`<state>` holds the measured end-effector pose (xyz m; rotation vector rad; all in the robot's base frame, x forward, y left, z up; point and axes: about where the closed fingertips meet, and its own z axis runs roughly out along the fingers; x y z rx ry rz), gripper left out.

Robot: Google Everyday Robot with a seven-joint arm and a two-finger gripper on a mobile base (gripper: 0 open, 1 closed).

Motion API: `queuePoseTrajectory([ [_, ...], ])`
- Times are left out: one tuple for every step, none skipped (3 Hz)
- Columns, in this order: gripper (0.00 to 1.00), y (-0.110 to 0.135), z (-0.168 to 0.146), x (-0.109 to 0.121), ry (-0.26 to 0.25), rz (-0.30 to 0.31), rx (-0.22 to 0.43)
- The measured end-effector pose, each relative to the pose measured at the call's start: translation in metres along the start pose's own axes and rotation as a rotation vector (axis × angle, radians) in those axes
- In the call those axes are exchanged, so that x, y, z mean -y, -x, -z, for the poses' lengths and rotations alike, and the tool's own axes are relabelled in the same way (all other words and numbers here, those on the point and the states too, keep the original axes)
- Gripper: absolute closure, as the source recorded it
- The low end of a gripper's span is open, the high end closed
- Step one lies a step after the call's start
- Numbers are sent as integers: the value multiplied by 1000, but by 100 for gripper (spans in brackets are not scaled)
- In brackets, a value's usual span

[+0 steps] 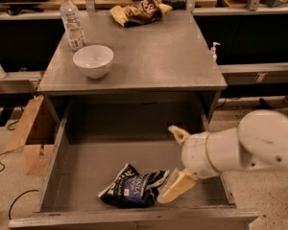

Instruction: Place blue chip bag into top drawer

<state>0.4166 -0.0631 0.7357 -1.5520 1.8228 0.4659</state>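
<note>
The blue chip bag (133, 187) lies flat on the bottom of the open top drawer (81, 157), near its front edge. It is dark navy with white lettering and a pale patch. My gripper (175, 162) is just to the right of the bag, inside the drawer, with its two tan fingers spread wide apart. The lower finger (176, 187) sits next to the bag's right end; the upper finger (178, 133) is well clear of it. The gripper holds nothing.
On the grey table top (153, 56) stand a white bowl (93, 60), a clear water bottle (72, 21) and a brown and yellow snack bag (140, 10) at the back. A cardboard box (32, 138) sits on the floor at the left.
</note>
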Motion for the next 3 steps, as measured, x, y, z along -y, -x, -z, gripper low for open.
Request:
queuePoseTrajectory([
  [0,54,102,40,-106,-4,19],
  [0,77,185,69,-260,-39,90],
  [0,75,243,82,-421,-85,195],
])
